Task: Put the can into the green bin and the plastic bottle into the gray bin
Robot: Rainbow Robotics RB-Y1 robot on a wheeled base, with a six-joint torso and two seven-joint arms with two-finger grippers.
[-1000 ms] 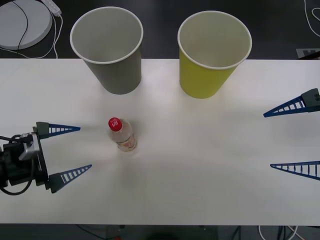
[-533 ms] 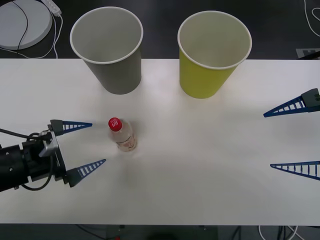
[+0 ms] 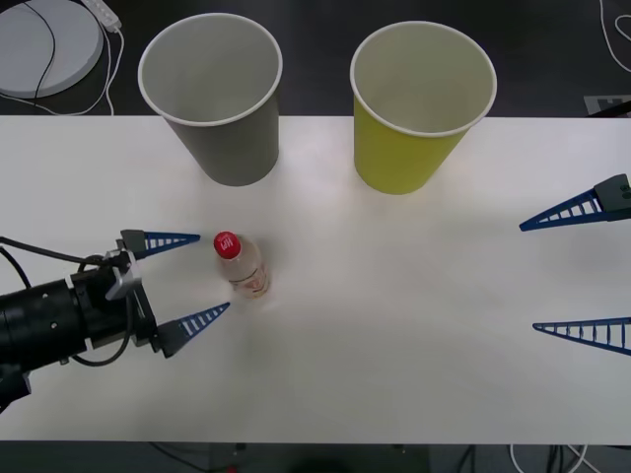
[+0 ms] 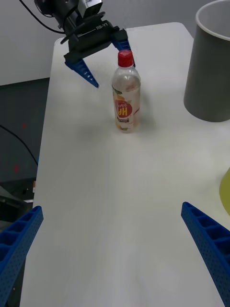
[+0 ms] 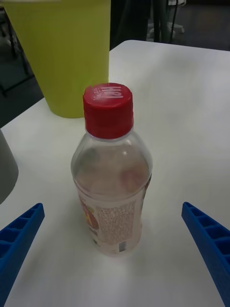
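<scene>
The plastic bottle [image 3: 242,266] [image 4: 126,93] [image 5: 112,177], clear with a red cap, stands upright on the white table [image 3: 394,325]. My left gripper [image 3: 207,278] is open just left of it, fingertips level with the bottle's near side and not touching. The gray bin [image 3: 215,94] [image 4: 211,62] and the green bin [image 3: 419,103] [image 5: 67,53] stand at the table's far edge, both upright. My right gripper [image 3: 582,271] hangs open at the right edge of the table, far from the bottle. No can shows in these views.
A round gray disc [image 3: 44,44] with cables lies on the dark floor beyond the table's far left corner. Bare tabletop stretches between the bottle and the right gripper.
My left gripper has slid rightward toward the bottle, its open fingers now reaching alongside it. The bottle, both bins and the right arm have stayed put.
</scene>
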